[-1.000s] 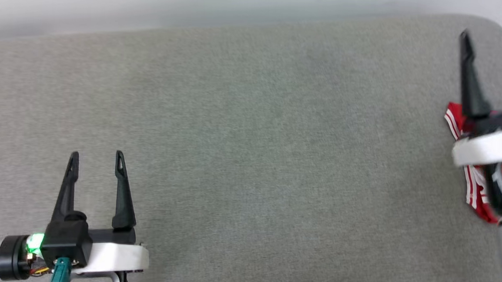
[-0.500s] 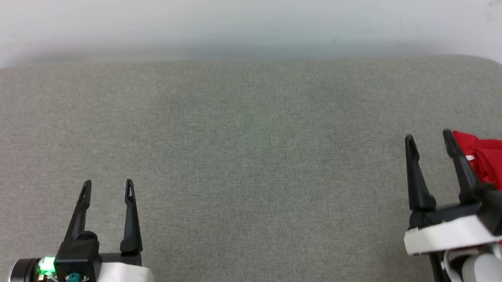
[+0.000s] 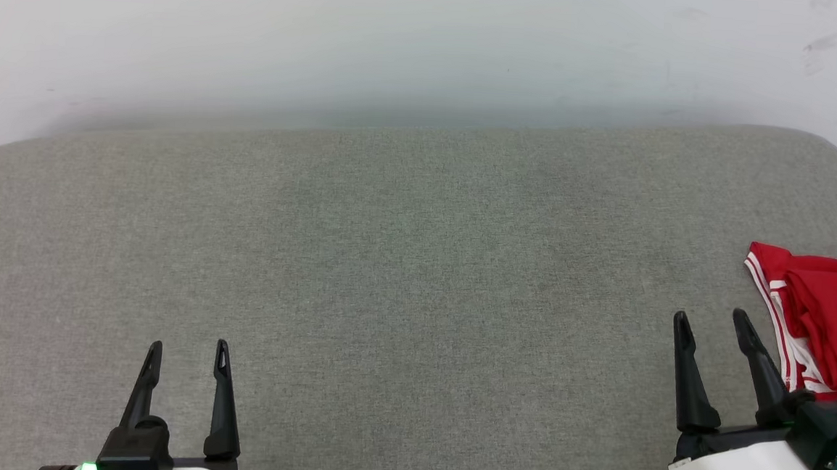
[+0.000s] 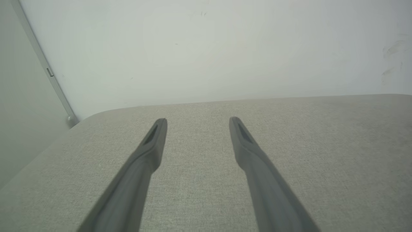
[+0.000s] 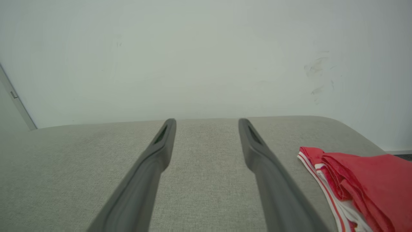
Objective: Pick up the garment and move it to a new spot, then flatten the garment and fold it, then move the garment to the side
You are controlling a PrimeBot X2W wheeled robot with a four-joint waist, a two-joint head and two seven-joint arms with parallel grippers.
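The garment (image 3: 824, 318), bright red with white and striped trim, lies folded in a compact stack at the right edge of the grey padded surface (image 3: 417, 264); it is also at the lower right of the right wrist view (image 5: 360, 180). My right gripper (image 3: 711, 322) stands open just left of the garment, apart from it, nothing between its fingers (image 5: 206, 120). My left gripper (image 3: 188, 348) stands open at the lower left over bare fabric, empty (image 4: 196, 119).
A white wall (image 3: 430, 39) runs behind the surface. The surface's back right corner (image 3: 831, 144) is rounded, and its left back corner (image 4: 83, 117) too. A grey strip (image 4: 42, 61) runs down the wall at the left.
The head camera has tilted, so the wall now fills more of the picture. My right gripper has drawn back from over the garment and now hovers lower, left of it. The garment lies released.
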